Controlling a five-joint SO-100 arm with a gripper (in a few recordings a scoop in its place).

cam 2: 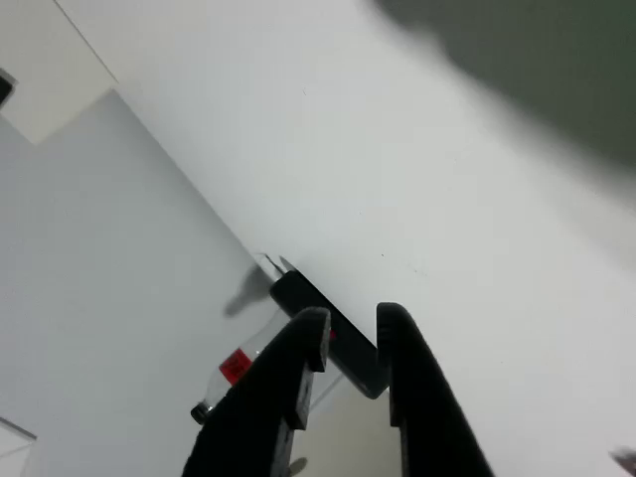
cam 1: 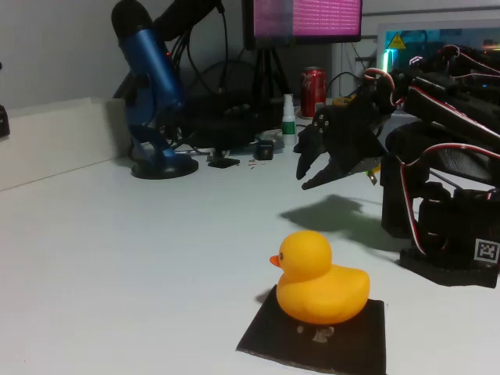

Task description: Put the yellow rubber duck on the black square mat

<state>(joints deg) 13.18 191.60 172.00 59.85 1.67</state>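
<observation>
The yellow rubber duck (cam 1: 320,278) sits upright on the black square mat (cam 1: 312,336), beak pointing to the left of the fixed view. Its body covers the mat's middle and rear; a strip of bare mat shows in front of it and to the right, and the mat's front edge runs close to the bottom of the picture. The mat lies flat on the white table (cam 1: 141,250), with wide open tabletop to its left and behind it.

The gripper (cam 1: 306,173) hangs in the air well apart from the duck, up and behind it toward the right, empty, its black fingers parted a little with a narrow gap between the tips; its shadow falls on the table beneath. In the wrist view the same gripper (cam 2: 352,328) shows its two fingers close together with nothing between them.

At the far edge stand a blue microphone (cam 1: 152,86), a red can (cam 1: 313,90) and a small white bottle (cam 1: 289,119)
</observation>
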